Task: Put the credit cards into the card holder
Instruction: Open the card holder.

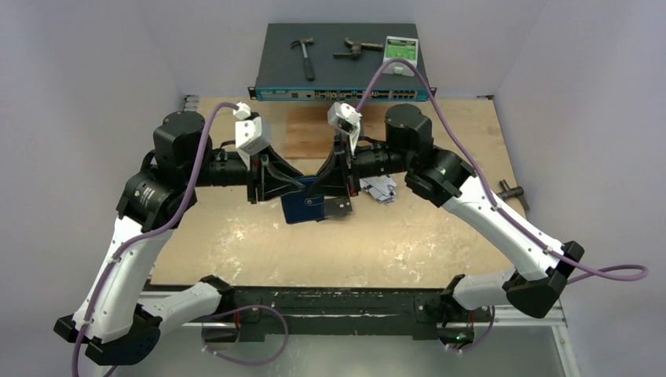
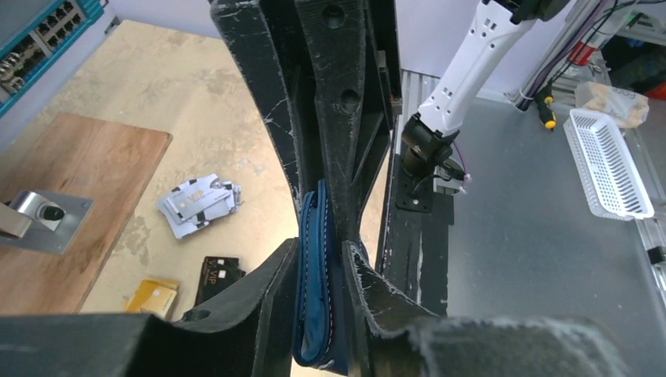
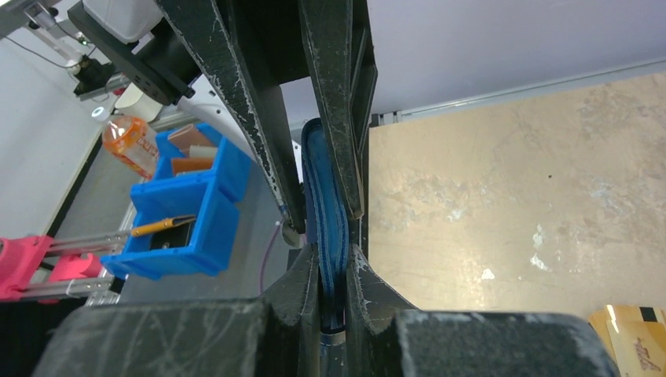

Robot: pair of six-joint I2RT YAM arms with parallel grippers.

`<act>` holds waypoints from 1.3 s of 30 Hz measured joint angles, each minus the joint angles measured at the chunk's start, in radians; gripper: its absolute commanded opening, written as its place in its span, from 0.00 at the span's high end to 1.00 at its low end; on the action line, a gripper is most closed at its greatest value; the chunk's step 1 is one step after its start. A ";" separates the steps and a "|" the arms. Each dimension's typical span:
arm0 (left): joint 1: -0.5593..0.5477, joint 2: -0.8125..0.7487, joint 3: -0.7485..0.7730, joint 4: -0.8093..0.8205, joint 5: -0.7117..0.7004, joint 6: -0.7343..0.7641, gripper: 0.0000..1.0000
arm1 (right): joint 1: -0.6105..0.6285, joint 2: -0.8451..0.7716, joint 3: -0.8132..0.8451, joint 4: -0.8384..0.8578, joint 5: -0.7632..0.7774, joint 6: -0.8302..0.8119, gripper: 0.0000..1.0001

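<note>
Currently in hand: apparently opening card holder (image 1: 302, 208), frame centre.
Left gripper (image 2: 320, 255): part open around card holder.
Right gripper (image 3: 334, 263): clamped on card holder.
Credit cards (image 1: 381, 188): loose, just right of holder.
Next: likely prying flaps apart.

Pale lilac-grey walls (image 1: 94, 63) close in three sides under soft, even light. Beneath the left gripper (image 1: 294, 187) and right gripper (image 1: 334, 188) lies a table (image 1: 440, 236) of light, scuffed wood with whitish patches. Just beyond both, a darker board (image 1: 310, 133) lies flat. Farther beyond, at the back wall, a switch (image 1: 338, 43) carries a hammer (image 1: 303, 56). Off the table's near edge, past the right gripper, a white basket (image 2: 609, 165) sits on a grey surface (image 2: 518, 259). Past the left gripper stands a blue bin (image 3: 188, 212).
</note>
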 measured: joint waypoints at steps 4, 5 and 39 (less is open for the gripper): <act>0.001 0.012 0.032 -0.083 0.028 0.070 0.72 | 0.023 0.032 0.060 -0.082 0.003 -0.040 1.00; 0.001 0.012 0.034 -0.098 0.036 0.079 0.74 | 0.031 0.039 0.073 -0.098 0.003 -0.050 1.00; 0.001 0.048 0.074 -0.333 0.082 0.206 0.76 | 0.114 0.135 0.305 -0.426 0.055 -0.294 1.00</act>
